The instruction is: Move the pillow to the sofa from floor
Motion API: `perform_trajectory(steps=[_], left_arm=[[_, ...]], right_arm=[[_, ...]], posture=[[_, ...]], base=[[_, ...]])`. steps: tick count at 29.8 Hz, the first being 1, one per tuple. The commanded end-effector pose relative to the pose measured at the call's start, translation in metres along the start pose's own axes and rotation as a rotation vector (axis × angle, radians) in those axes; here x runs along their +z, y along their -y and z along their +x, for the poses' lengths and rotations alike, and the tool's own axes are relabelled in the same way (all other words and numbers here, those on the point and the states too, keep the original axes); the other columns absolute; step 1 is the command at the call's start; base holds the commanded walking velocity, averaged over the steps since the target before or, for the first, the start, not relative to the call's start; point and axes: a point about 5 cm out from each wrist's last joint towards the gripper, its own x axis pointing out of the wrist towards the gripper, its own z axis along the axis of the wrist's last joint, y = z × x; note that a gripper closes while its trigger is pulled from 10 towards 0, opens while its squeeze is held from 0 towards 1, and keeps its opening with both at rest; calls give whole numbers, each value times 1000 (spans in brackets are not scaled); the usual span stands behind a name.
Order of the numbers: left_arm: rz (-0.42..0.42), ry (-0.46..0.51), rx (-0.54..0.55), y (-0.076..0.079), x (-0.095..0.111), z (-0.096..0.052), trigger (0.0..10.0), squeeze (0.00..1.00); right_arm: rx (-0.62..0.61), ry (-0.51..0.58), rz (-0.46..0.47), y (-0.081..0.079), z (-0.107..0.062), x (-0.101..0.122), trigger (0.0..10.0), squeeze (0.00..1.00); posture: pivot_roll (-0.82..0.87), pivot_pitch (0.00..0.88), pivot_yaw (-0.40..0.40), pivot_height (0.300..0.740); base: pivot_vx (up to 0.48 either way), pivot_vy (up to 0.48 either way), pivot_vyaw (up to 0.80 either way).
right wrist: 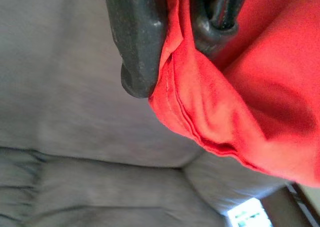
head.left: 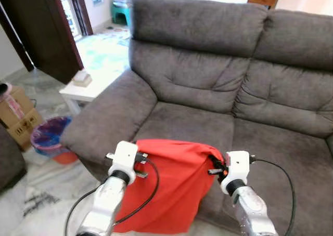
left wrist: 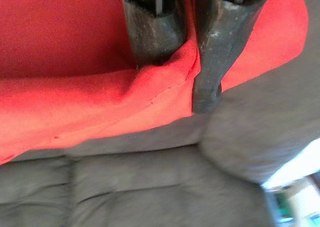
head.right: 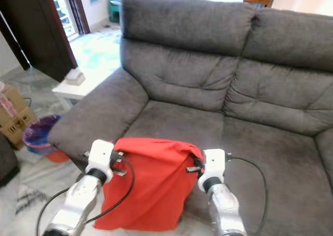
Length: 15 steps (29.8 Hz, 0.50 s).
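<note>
A red pillow [head.left: 171, 184] hangs in front of the grey sofa [head.left: 218, 90], its top edge level with the front of the seat cushion. My left gripper [left wrist: 187, 82] is shut on the pillow's upper left corner, with red fabric [left wrist: 100, 102] pinched between its black fingers [left wrist: 210, 47]. My right gripper [right wrist: 170, 72] is shut on the upper right corner, and the pillow's seam [right wrist: 200, 122] runs out from between its fingers [right wrist: 137, 42]. The pillow's lower end drops below the seat front toward the floor.
A white side table [head.left: 99, 75] with a small box [head.left: 82, 79] stands left of the sofa arm. On the floor at the left are a purple-lined bin [head.left: 49, 137] and cardboard boxes [head.left: 18, 116]. A dark door [head.left: 47, 28] stands at the back left.
</note>
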Motion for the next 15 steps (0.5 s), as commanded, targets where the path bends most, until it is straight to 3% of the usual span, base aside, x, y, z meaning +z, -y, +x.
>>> perform_trajectory(steps=[1, 15], left_arm=[[-1, 64, 50, -14, 10, 0, 10000, 0], [-21, 82, 49, -12, 12, 0, 10000, 0]], right_arm=[[-48, 112, 8, 9, 3, 23, 10000, 0], [-51, 116, 5, 10, 4, 25, 10000, 0]], posture=[[65, 83, -32, 740], [66, 88, -40, 740]], base=[[0, 0, 0], [0, 0, -114]])
